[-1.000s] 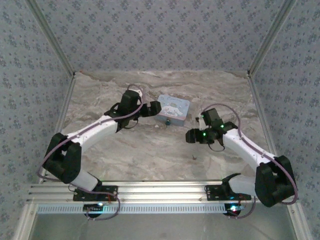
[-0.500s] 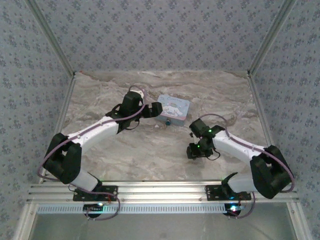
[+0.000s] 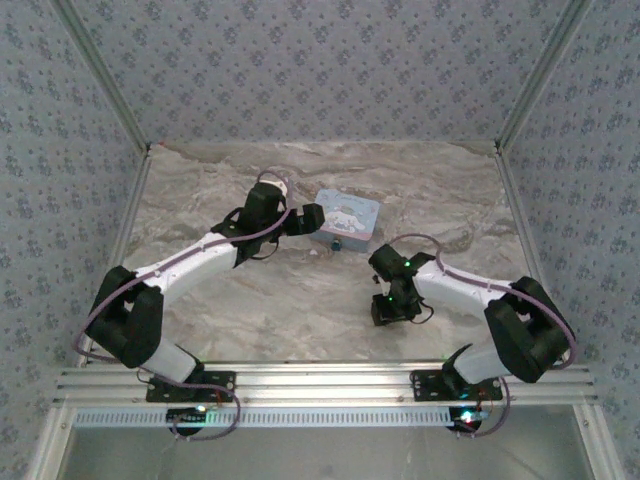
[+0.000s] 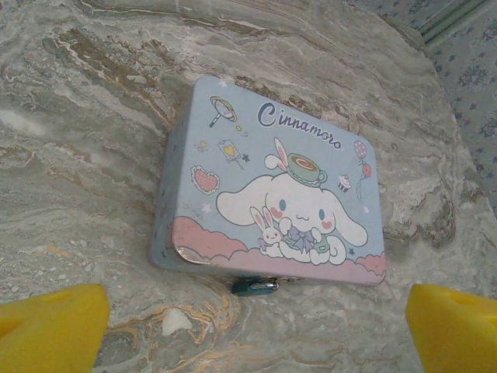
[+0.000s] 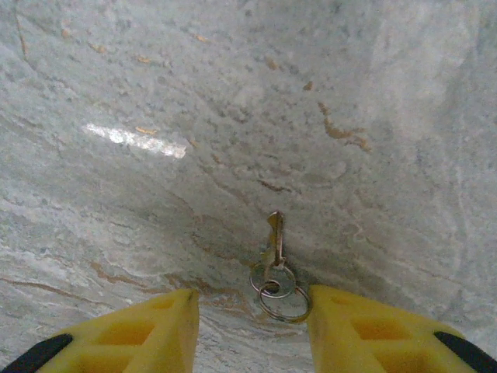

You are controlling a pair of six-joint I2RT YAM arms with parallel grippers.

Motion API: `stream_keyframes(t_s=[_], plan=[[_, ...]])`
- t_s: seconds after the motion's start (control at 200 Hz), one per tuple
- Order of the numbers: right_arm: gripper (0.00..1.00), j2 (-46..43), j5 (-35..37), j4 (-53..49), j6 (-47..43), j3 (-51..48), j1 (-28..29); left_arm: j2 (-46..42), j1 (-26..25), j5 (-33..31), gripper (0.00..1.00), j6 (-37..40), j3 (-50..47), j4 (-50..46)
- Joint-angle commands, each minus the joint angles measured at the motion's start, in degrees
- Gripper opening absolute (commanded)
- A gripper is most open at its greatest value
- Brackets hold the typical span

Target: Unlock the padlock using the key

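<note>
A small silvery key [image 5: 276,237] lies on the marble table with two rings [image 5: 284,300] on its near end. My right gripper [image 5: 252,330] points down over it, open, its yellow fingers [image 5: 147,330] either side of the rings; the larger ring touches the right finger. In the top view the right gripper [image 3: 389,309] sits low at the table's front middle. The tiny padlock [image 4: 255,287] hangs at the front edge of the pale blue cartoon tin [image 4: 272,186], also seen as padlock [image 3: 337,245]. My left gripper [image 3: 310,218] stands open beside the tin's left side, holding nothing.
The tin [image 3: 347,218] sits closed at the middle back of the marble table [image 3: 280,300]. Patterned walls and metal frame posts [image 3: 525,90] enclose the table. The aluminium rail [image 3: 320,385] with both arm bases runs along the near edge.
The right arm has swung down toward the front of the table, onto the key, and its fingers have narrowed. The left arm and tin have stayed still.
</note>
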Motion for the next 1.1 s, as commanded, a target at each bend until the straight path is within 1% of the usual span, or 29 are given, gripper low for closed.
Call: stream_keyframes(t_s=[0.0,0.515,0.769,1.094], plan=[[0.38,0.4,0.85,-1.53,1.14,0.6,0.68,0.16,0.06,-1.02,0.98,1.16,-0.5,-0.03],[0.23,0.6,1.55,-1.35,1.34,0.08,1.1,0.03,0.07,-1.42,0.98,1.56,-0.37,-0.54],[0.21,0.49,1.64,-1.65,1.12,0.38,1.11,0.05,0.07,-1.61,0.98,1.63,-0.42,-0.64],[0.08,0.49,2.04,-1.53,1.08,0.58,1.24,-0.3,0.24,-2.23,0.98,1.86,-0.55,-1.13]])
